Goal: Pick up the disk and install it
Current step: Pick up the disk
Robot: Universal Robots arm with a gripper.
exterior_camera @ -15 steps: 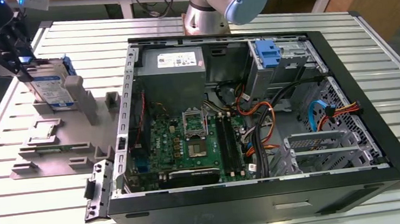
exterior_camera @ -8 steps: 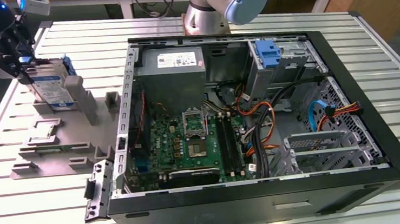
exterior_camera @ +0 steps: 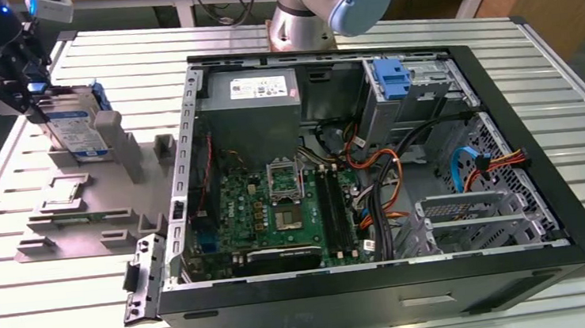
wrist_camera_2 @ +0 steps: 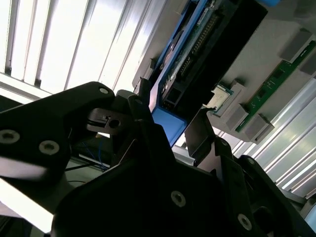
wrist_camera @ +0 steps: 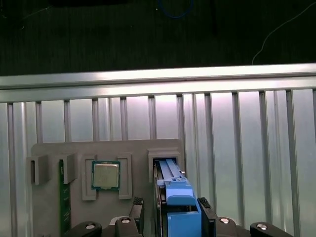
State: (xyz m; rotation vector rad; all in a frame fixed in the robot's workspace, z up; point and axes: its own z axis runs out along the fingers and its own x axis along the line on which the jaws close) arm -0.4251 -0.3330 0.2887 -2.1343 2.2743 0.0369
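The disk [exterior_camera: 74, 123] stands on edge in a slot of the grey holder [exterior_camera: 85, 222] on the exterior view's left, its white-and-blue label facing out. My gripper [exterior_camera: 41, 97] hangs over its top edge. In both wrist views the fingers straddle the disk's blue rail frame [wrist_camera: 177, 195], one finger [wrist_camera: 138, 203] on each side. In the second wrist view a thin bright gap shows between the blue frame [wrist_camera_2: 168, 126] and one finger [wrist_camera_2: 197, 131]. The gripper is half open around the disk, which sits in its slot [wrist_camera: 165, 157].
A square silver processor chip [wrist_camera: 105, 175] and a green memory stick [wrist_camera: 64, 207] lie in the same holder beside the disk. The open computer case [exterior_camera: 551, 213] lies to the exterior view's right, with a blue bracket [exterior_camera: 393, 76] in its far drive bay. The arm's base [exterior_camera: 321, 2] stands behind the case.
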